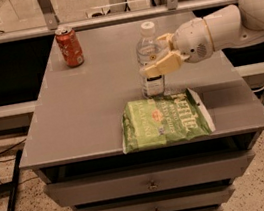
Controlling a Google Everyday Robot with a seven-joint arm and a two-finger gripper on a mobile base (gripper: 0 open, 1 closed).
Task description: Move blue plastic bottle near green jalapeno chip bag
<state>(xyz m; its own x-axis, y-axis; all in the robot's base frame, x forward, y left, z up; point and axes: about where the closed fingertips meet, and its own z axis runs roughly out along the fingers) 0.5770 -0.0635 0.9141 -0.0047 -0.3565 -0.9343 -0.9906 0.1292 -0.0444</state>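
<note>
The blue plastic bottle is clear with a white cap and stands upright on the grey table. Its base sits right behind the far edge of the green jalapeno chip bag, which lies flat near the table's front edge. My gripper reaches in from the right on a white arm and is opening around the bottle's upper body. One tan finger crosses in front of the bottle and the other shows behind it.
An orange-red soda can stands at the table's far left corner. The table top sits on a cabinet with drawers. A rail and glass panels run behind the table. Cables hang at the left.
</note>
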